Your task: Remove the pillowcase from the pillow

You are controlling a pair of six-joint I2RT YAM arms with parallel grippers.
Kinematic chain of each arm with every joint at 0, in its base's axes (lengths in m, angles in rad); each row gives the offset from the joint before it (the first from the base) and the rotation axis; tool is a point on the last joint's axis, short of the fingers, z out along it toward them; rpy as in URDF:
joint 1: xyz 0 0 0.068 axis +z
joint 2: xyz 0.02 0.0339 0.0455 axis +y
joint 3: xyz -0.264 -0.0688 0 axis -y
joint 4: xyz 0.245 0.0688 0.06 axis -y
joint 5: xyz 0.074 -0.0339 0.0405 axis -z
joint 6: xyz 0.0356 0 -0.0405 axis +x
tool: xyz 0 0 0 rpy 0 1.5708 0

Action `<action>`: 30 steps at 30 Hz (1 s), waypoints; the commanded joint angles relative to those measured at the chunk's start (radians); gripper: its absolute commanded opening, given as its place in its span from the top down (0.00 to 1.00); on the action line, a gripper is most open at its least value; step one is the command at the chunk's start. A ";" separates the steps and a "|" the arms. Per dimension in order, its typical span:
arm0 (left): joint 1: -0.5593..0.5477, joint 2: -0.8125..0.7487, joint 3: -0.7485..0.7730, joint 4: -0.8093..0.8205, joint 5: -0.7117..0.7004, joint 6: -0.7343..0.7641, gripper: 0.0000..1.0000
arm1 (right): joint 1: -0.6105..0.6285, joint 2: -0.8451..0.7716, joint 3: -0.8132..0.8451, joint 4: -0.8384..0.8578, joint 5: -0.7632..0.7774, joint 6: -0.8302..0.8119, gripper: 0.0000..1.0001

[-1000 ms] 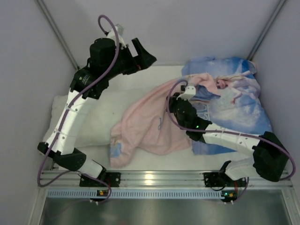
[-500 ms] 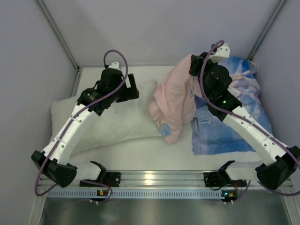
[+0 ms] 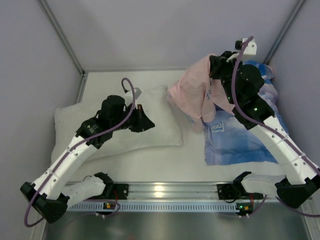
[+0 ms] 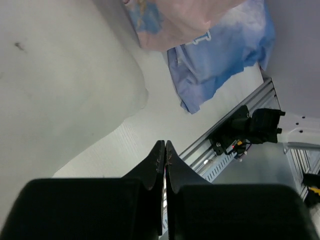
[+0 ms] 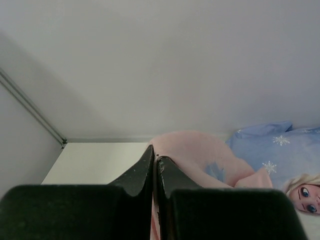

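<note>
Starting at the near edge, a metal rail [image 3: 160, 190] runs along the white table [image 3: 150, 159], and both arms are fixed to it.

A bit farther in, the pillow [image 3: 165, 131] lies on the left side of the table. It is plain white and bare, with no cover on it. The left claw [image 3: 146, 122] hangs over the right half of the pillow. In the left wrist view the left claw [image 4: 164, 146] is pinched tight, and nothing is between its two black fingers [image 4: 152, 167]. The pillow [image 4: 60, 85] fills the space below it.

On the right side lies a flat blue cloth with a princess print.

Farther back, the right arm reaches up high. The right claw [image 3: 214, 70] grips the pillowcase [image 3: 192, 95] by its top. The pillowcase hangs down in a loose bunch with its pink side out. It hangs between the pillow and the blue cloth, just beside the far right corner of the pillow. I cannot tell if it touches that corner. In the right wrist view the right claw [image 5: 153, 152] is squeezed on the pink cloth [image 5: 200, 157], and the princess face [image 5: 302, 194] peeks in at the right edge.
</note>
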 commanded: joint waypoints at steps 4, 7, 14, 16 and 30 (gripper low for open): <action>-0.089 0.173 -0.099 0.120 0.097 -0.015 1.00 | -0.004 -0.141 0.010 -0.030 -0.063 0.038 1.00; -0.132 0.333 -0.095 0.120 0.019 -0.016 1.00 | -0.002 -0.169 0.029 -0.068 -0.118 0.067 1.00; -0.087 0.712 0.045 0.109 -0.113 -0.016 1.00 | -0.004 -0.192 0.066 -0.111 -0.238 0.129 1.00; 0.012 0.773 0.085 0.108 -0.103 -0.051 1.00 | -0.004 -0.195 0.064 -0.117 -0.261 0.135 1.00; 0.527 0.755 0.306 0.049 -0.133 -0.093 1.00 | 0.022 -0.014 0.136 -0.136 -0.473 0.152 1.00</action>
